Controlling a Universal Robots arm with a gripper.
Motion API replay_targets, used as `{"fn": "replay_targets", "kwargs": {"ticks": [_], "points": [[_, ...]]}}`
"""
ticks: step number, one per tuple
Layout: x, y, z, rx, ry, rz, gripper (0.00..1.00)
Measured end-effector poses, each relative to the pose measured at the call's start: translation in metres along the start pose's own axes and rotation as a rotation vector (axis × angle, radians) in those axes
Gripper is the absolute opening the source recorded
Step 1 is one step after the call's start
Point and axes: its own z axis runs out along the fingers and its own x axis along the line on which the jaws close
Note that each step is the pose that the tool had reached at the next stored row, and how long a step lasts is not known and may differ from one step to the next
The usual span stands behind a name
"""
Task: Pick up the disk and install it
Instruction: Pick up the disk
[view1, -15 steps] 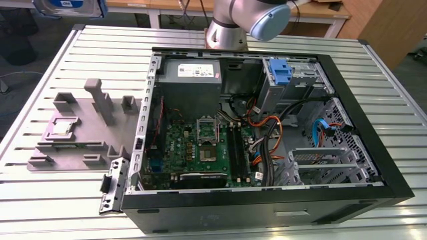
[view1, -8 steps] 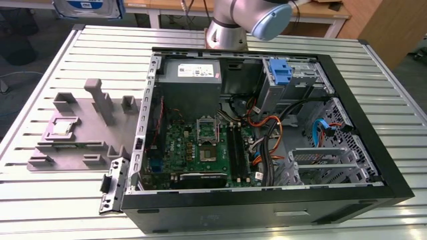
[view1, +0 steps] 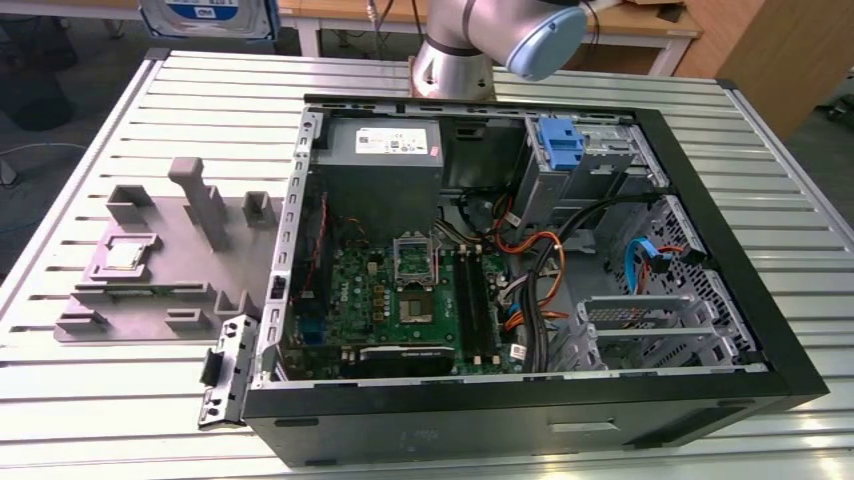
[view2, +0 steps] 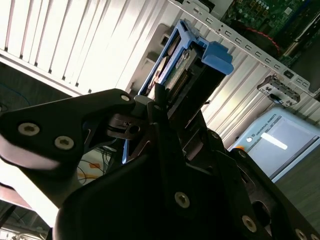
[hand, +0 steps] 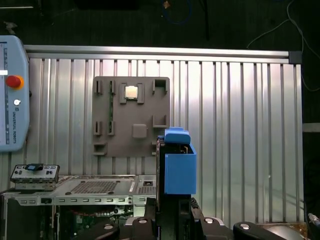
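Blue-framed, the disk (hand: 179, 170) is clamped in the hand (hand: 175, 202) above the ribbed metal table (hand: 240, 125).

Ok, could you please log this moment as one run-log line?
gripper: shut on the disk | disk: held over the slatted table, outside the case | install: not yet done

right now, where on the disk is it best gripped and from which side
Clamp its two broad faces near the end opposite the blue tab, coming in along its length. The disk is a thin slab, so those faces look like the steadiest parallel surfaces. The hand appears shut on it this way, tab end free.
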Motion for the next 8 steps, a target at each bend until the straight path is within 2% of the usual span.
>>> {"fn": "replay_targets", "kwargs": {"ticks": [8], "points": [[0.0000, -0.0021, 0.0000, 0.0001, 0.0000, 0.000, 0.35]]}}
